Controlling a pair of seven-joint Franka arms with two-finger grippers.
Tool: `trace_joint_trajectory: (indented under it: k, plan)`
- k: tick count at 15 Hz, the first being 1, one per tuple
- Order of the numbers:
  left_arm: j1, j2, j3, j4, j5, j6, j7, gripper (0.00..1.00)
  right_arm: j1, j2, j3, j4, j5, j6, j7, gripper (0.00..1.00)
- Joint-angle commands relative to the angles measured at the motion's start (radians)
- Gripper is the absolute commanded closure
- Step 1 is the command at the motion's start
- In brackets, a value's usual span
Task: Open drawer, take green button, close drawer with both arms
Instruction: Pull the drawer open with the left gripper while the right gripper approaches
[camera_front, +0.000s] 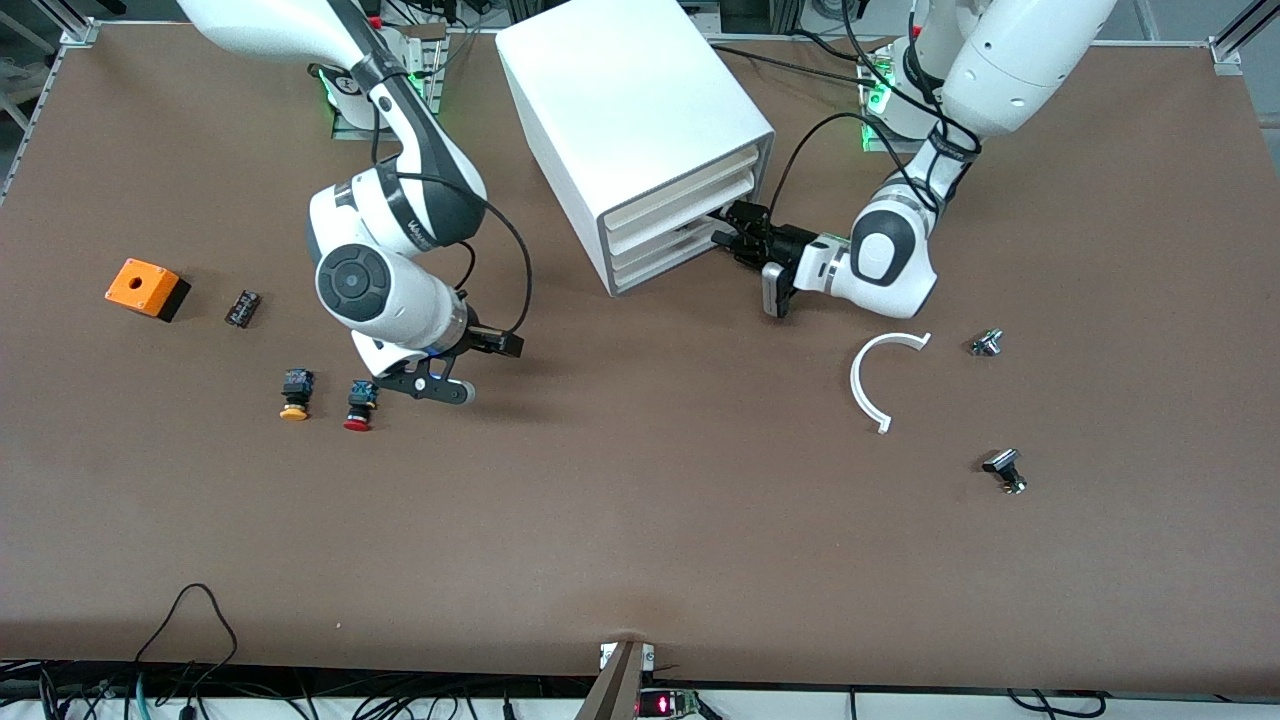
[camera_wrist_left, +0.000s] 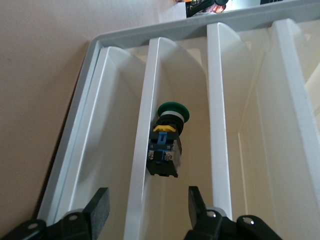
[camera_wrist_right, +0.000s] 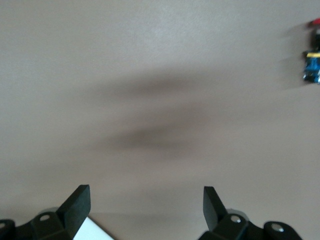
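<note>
Take-button step. In the front view the left gripper (camera_front: 728, 232), right of centre, is reaching into the stacked drawers of the white cabinet (camera_front: 630, 110) at upper centre. In the left wrist view its fingers (camera_wrist_left: 98, 207) stand apart, and the green-capped button (camera_wrist_left: 167, 139) lies at frame centre in a slot between white dividers of the drawer (camera_wrist_left: 150, 90), ahead of the fingertips and not yet between them. As a judgement, the next move calls for advancing until the fingers straddle the black-and-blue body, then closing. The right gripper (camera_front: 440, 385), left of centre in the front view, hangs with fingers apart over bare table just beside the red-capped button (camera_front: 359, 404); that arm is moving.
</note>
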Motion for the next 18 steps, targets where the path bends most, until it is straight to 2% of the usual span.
trace_joint_trajectory:
  k: [1,3,4,5,7,8,9,14,18]
  plan:
    - [-0.015,-0.001,-0.002,-0.014,-0.031,0.014,0.035,0.40,0.040,0.036,-0.005,0.055,0.010,-0.001,0.105,0.00]
    - [-0.013,0.001,-0.004,-0.021,-0.031,0.012,0.035,0.41,0.067,0.058,-0.004,0.092,0.007,-0.001,0.172,0.00]
    - [-0.013,0.002,-0.004,-0.023,-0.033,0.012,0.035,0.45,0.078,0.068,-0.005,0.107,0.005,-0.001,0.199,0.00]
    - [-0.015,0.004,-0.004,-0.026,-0.033,0.012,0.035,0.56,0.089,0.078,-0.005,0.123,0.004,-0.001,0.226,0.00]
    - [-0.015,0.004,-0.002,-0.029,-0.033,0.011,0.035,0.87,0.109,0.102,-0.005,0.172,0.004,-0.005,0.275,0.00]
    - [-0.015,0.004,-0.002,-0.029,-0.031,0.011,0.035,0.97,0.119,0.114,-0.005,0.195,0.002,-0.007,0.304,0.00]
    - [-0.013,0.004,-0.002,-0.028,-0.031,0.011,0.035,1.00,0.127,0.125,-0.005,0.215,0.002,-0.010,0.333,0.00]
    - [0.002,0.004,0.012,-0.005,-0.020,0.009,0.007,1.00,0.152,0.171,-0.005,0.301,0.005,-0.016,0.455,0.00]
    - [0.033,0.028,0.027,0.057,0.015,0.011,-0.014,1.00,0.193,0.236,-0.005,0.425,0.004,-0.019,0.602,0.00]
